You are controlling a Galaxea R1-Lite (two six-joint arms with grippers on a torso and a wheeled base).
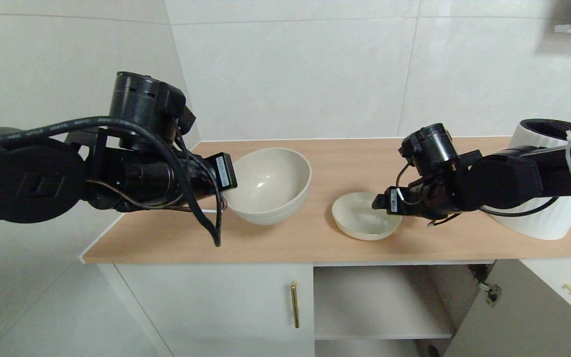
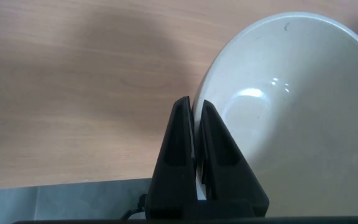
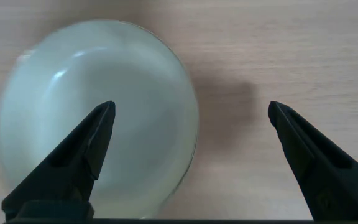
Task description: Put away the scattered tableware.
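Pale wood-grain countertop [image 1: 315,238] meets glossy white tiles. The left gripper [image 2: 196,102] pinches the rim of a deep, smooth cream bowl [image 1: 270,183]. Mid-counter sits a shallow whitish bowl [image 1: 360,220], with the right gripper [image 3: 190,107] spread wide across its edge. A ribbed white canister [image 1: 548,218] stands partly hidden behind that arm.

Cream large bowl [image 1: 275,183]; whitish small bowl [image 1: 360,222]; light woodgrain counter [image 1: 265,244].
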